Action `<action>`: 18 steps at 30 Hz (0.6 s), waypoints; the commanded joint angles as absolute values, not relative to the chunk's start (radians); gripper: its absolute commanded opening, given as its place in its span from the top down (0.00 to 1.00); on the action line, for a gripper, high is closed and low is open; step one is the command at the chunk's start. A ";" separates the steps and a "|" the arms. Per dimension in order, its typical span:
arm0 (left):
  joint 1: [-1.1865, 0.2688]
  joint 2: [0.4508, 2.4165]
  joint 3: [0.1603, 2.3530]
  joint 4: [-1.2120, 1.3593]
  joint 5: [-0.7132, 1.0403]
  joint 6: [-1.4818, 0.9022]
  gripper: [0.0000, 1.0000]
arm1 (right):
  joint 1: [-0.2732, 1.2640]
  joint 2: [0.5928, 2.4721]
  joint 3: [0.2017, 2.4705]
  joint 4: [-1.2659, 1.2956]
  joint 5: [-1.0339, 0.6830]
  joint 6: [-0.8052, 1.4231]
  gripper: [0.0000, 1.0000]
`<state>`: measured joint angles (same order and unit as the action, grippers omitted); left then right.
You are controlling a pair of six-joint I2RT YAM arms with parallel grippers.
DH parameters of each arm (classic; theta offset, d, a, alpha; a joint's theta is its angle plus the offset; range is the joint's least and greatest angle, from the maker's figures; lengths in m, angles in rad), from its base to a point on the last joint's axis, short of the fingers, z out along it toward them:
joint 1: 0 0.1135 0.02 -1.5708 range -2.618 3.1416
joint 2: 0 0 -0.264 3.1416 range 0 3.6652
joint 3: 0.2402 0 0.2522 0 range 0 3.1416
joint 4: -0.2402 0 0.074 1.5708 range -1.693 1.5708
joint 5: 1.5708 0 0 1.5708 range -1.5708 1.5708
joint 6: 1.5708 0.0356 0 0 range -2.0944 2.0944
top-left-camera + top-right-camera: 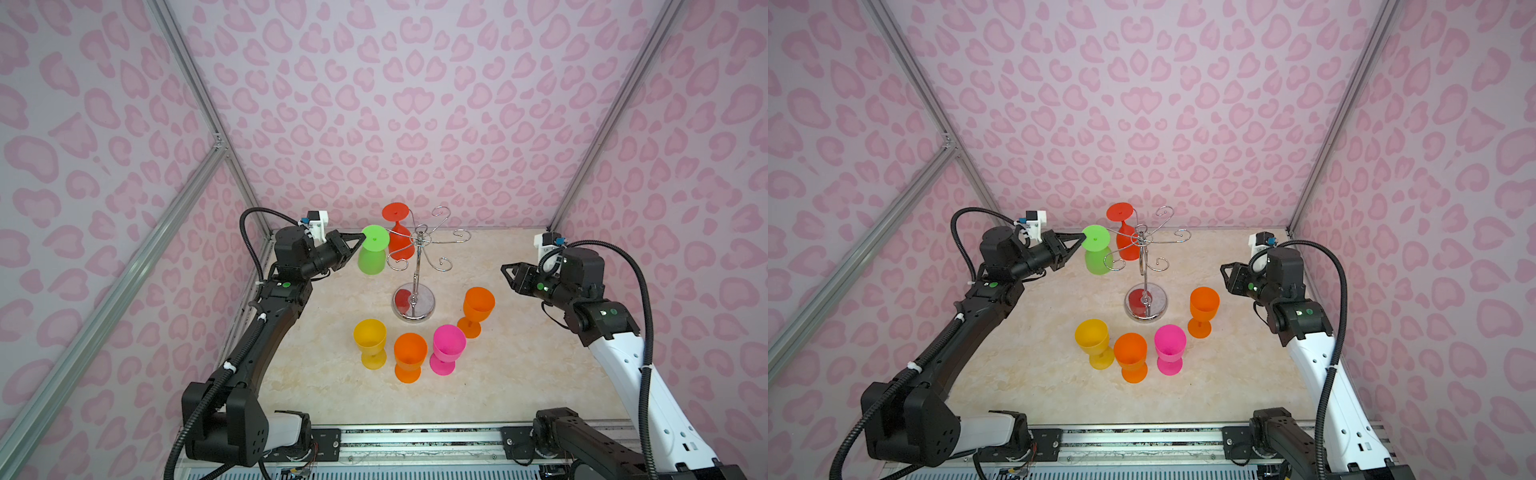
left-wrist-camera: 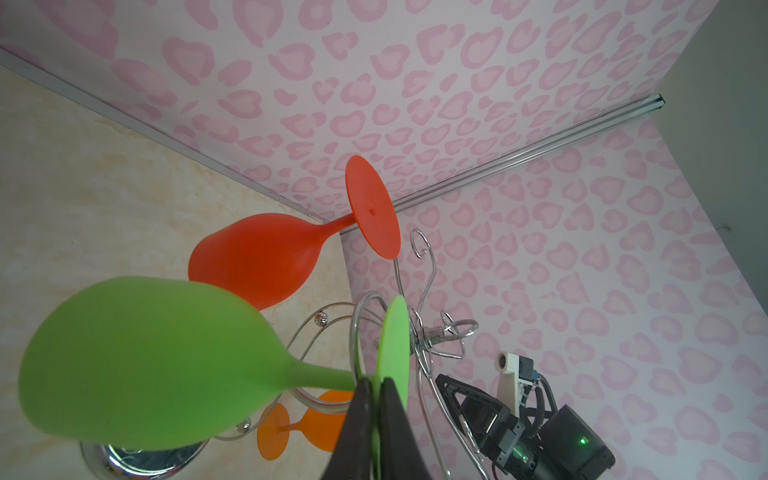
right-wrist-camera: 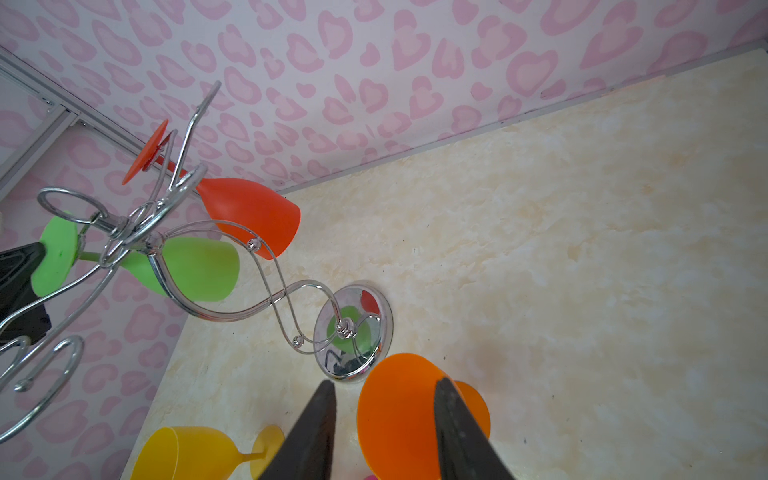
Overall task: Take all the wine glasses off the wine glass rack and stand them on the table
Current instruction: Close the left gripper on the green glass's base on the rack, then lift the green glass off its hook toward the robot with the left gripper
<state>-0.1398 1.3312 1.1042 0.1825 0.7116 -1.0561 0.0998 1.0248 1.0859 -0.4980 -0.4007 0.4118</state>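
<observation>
A green wine glass [image 1: 372,254] [image 1: 1096,258] hangs upside down on a left arm of the chrome wine glass rack [image 1: 416,266] [image 1: 1145,270], foot disc on top. My left gripper [image 1: 363,237] [image 1: 1084,237] is shut on the edge of that foot. In the left wrist view its jaws [image 2: 376,382] pinch the thin green disc beside the stem. A red wine glass [image 1: 400,244] [image 2: 257,253] hangs from a rear arm. My right gripper [image 1: 503,269] [image 3: 385,381] hovers open on the right, apart from the rack and holding nothing.
Several glasses stand upright on the marble tabletop in front of the rack's mirrored base [image 1: 413,302]: yellow [image 1: 370,337], orange [image 1: 410,352], pink [image 1: 448,343], and another orange [image 1: 478,305] to the right. Pink patterned walls close in on three sides.
</observation>
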 commanded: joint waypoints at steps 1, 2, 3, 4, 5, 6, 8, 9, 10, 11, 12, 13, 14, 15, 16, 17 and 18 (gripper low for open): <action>-0.137 1.337 1.116 0.230 0.737 -1.076 0.94 | 0.098 1.028 1.081 -0.468 -0.417 0.421 0.60; -0.138 1.336 1.119 0.232 0.740 -1.081 0.96 | 0.098 1.029 1.081 -0.467 -0.419 0.421 0.60; -0.137 1.338 1.122 0.232 0.744 -1.084 0.97 | 0.097 1.029 1.081 -0.466 -0.419 0.422 0.60; -0.136 1.336 1.124 0.233 0.745 -1.087 0.97 | 0.097 1.030 1.081 -0.466 -0.420 0.422 0.60; -0.136 1.335 1.124 0.235 0.746 -1.091 0.97 | 0.095 1.031 1.081 -0.466 -0.422 0.423 0.60; -0.134 1.334 1.124 0.240 0.746 -1.097 0.97 | 0.095 1.031 1.080 -0.466 -0.423 0.423 0.60; -0.132 1.334 1.126 0.246 0.753 -1.111 0.97 | 0.094 1.031 1.081 -0.466 -0.426 0.424 0.60; -0.129 1.335 1.129 0.253 0.761 -1.120 0.97 | 0.094 1.031 1.081 -0.466 -0.426 0.422 0.60; -0.129 1.334 1.131 0.252 0.764 -1.123 0.97 | 0.092 1.031 1.080 -0.466 -0.428 0.423 0.60; -0.127 1.333 1.135 0.249 0.765 -1.124 0.97 | 0.092 1.031 1.080 -0.466 -0.428 0.423 0.60; -0.127 1.331 1.136 0.248 0.765 -1.124 0.97 | 0.091 1.030 1.078 -0.465 -0.429 0.424 0.60; -0.126 1.329 1.138 0.244 0.763 -1.124 0.97 | 0.091 1.029 1.077 -0.465 -0.430 0.423 0.60; -0.124 1.328 1.140 0.243 0.763 -1.124 0.97 | 0.090 1.029 1.075 -0.465 -0.429 0.424 0.60; -0.123 1.327 1.138 0.244 0.763 -1.127 0.97 | 0.088 1.028 1.073 -0.465 -0.431 0.424 0.60; -0.121 1.326 1.138 0.245 0.764 -1.129 0.97 | 0.086 1.026 1.072 -0.465 -0.431 0.423 0.60; -0.120 1.327 1.137 0.245 0.764 -1.129 0.97 | 0.085 1.025 1.070 -0.464 -0.431 0.424 0.60; -0.120 1.327 1.138 0.245 0.763 -1.127 0.97 | 0.084 1.023 1.068 -0.463 -0.431 0.423 0.60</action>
